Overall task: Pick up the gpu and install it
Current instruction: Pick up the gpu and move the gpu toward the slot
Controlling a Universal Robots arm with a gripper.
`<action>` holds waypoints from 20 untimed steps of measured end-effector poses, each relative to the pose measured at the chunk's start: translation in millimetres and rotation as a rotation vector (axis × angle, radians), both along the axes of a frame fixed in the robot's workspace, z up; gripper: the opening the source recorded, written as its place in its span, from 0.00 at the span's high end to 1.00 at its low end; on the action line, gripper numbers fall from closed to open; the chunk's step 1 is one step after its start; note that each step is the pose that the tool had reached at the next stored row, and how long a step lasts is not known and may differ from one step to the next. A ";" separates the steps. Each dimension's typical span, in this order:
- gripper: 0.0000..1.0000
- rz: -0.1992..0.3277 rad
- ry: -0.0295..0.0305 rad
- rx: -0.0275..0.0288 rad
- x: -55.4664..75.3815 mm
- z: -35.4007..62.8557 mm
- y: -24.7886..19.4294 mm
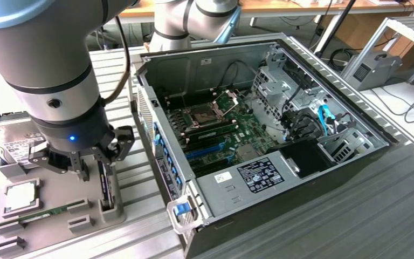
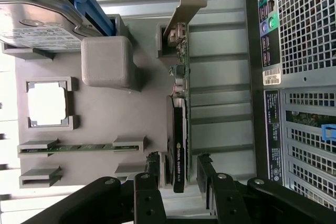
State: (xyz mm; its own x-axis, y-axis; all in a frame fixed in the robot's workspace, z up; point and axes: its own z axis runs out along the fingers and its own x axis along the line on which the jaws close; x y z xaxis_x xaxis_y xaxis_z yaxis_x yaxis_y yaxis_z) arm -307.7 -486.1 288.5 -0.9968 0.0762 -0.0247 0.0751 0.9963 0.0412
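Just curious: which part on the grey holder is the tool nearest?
The gpu, the green card standing on edge with a black cooler; the open tool straddles it.

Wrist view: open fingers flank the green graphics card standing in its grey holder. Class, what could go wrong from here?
1. The black fingers may close on the black fan cooler of the thin green circuit card and slip or damage it.
2. The card sits slotted in the grey plastic holder; a tilted lift could jam it or drag the holder along.

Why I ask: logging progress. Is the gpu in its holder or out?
In: the gpu stands edgewise in the gray holder, open gripper astride.
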 end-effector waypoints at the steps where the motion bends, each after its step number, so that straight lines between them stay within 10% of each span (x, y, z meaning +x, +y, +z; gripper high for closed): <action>1: 0.58 0.000 0.0000 0.0000 0.0 -0.6 -0.1; 20: 0.58 0.000 0.0000 0.0000 0.0 -10.8 -0.8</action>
State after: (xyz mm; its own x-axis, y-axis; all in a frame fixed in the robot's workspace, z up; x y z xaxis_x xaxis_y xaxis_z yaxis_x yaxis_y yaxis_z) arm -307.7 -486.8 277.7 -0.9968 0.0762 -0.0247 0.0751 0.9963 0.0412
